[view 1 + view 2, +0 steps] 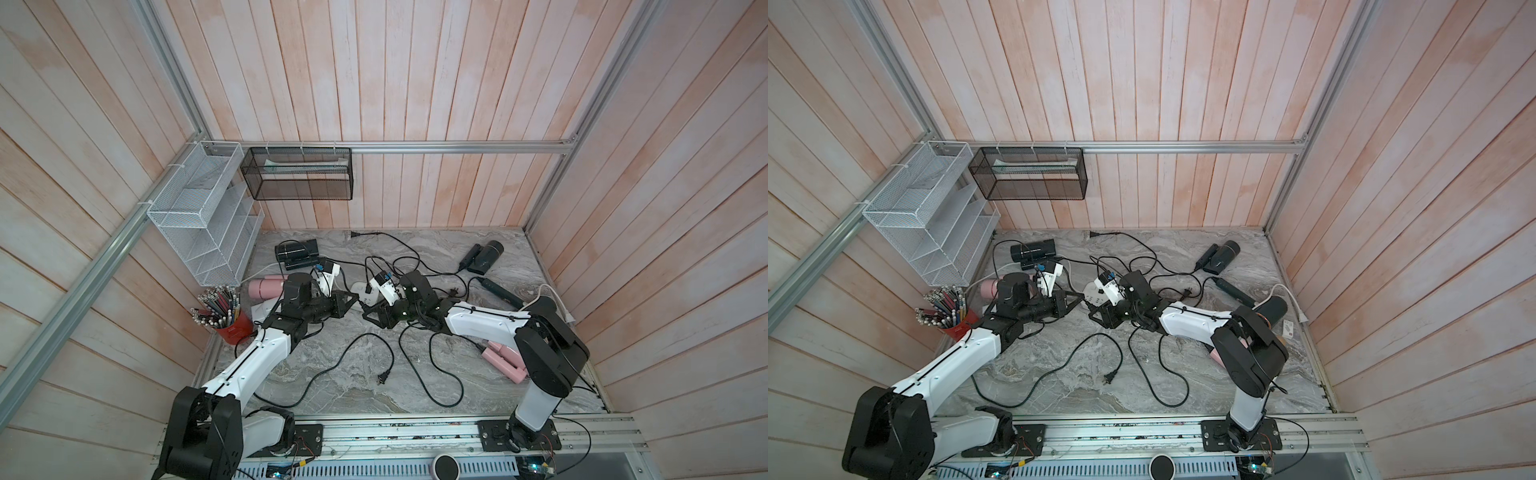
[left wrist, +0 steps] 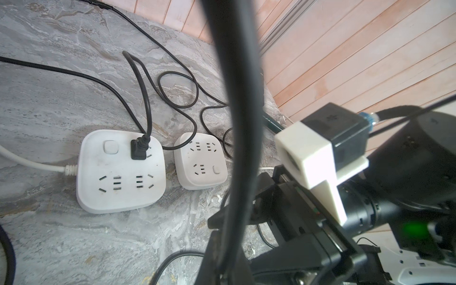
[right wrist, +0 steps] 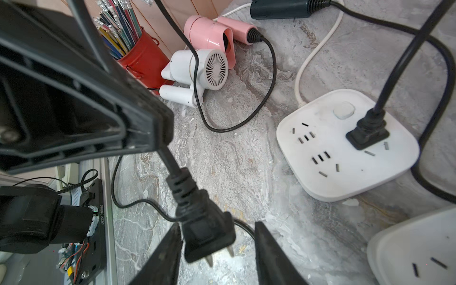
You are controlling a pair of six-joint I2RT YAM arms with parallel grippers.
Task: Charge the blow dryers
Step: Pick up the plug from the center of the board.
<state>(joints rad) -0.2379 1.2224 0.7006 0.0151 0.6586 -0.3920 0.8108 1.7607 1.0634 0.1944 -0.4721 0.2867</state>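
Pink plank walls (image 1: 415,104) box in a grey marbled tabletop (image 1: 357,386) strewn with cables (image 3: 395,76). The blow dryers (image 3: 217,69) lie round its edge: black dryer (image 1: 297,251) at 11 o'clock, second black dryer (image 1: 484,255) at 1, pink dryer (image 1: 266,286) at 9. At centre the left gripper (image 3: 159,138) pinches a black cord (image 3: 163,155) above its plug (image 3: 207,237), the right gripper (image 3: 217,224) spread around it, beside a white power strip (image 3: 345,145).

Robot lab cell: aluminium frame (image 1: 415,147), plank walls (image 1: 415,83).
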